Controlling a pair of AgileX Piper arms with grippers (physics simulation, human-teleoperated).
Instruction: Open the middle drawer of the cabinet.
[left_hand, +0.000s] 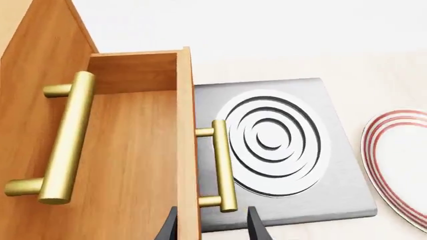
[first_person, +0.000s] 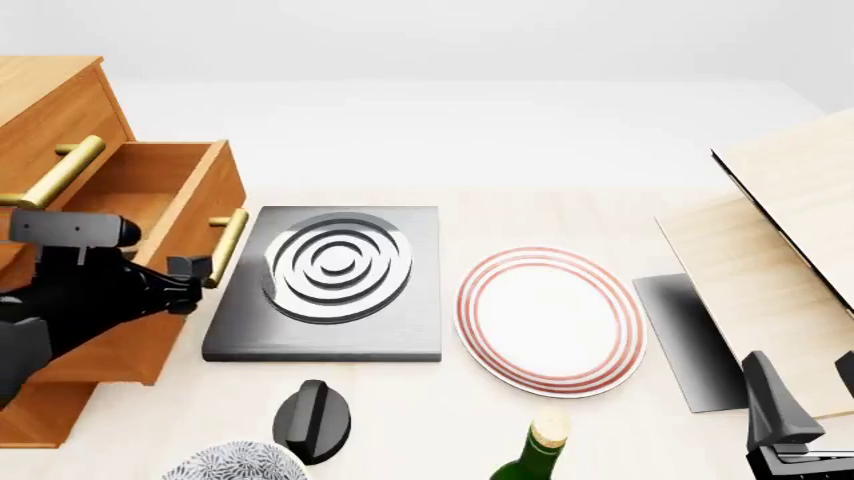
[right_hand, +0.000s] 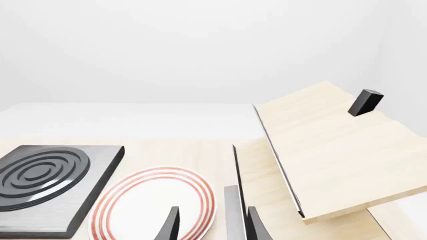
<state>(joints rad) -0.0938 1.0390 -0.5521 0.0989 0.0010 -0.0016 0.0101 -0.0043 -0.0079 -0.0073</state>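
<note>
The cabinet (first_person: 54, 110) stands at the table's left, orange-brown with brass bar handles. Its middle drawer (first_person: 174, 190) is slid out toward the table's centre, and the hollow box shows from above. The drawer's brass handle (first_person: 227, 245) (left_hand: 223, 165) sits on its front. My left gripper (first_person: 198, 280) (left_hand: 213, 227) is open right at that handle's near end. Its fingertips straddle the drawer's front edge and grip nothing. The top drawer's handle (first_person: 60, 170) (left_hand: 67, 140) is further back. My right gripper (first_person: 805, 385) (right_hand: 213, 227) hangs open and empty at the front right.
A grey hotplate (first_person: 334, 280) with concentric rings lies beside the drawer. A red-ringed plate (first_person: 547, 318) lies at centre. A black knob (first_person: 314, 420), a patterned bowl (first_person: 234, 462) and a green bottle (first_person: 534, 450) stand along the front edge. Pale wooden boards (first_person: 787, 240) and a dark slab (first_person: 687, 340) are at right.
</note>
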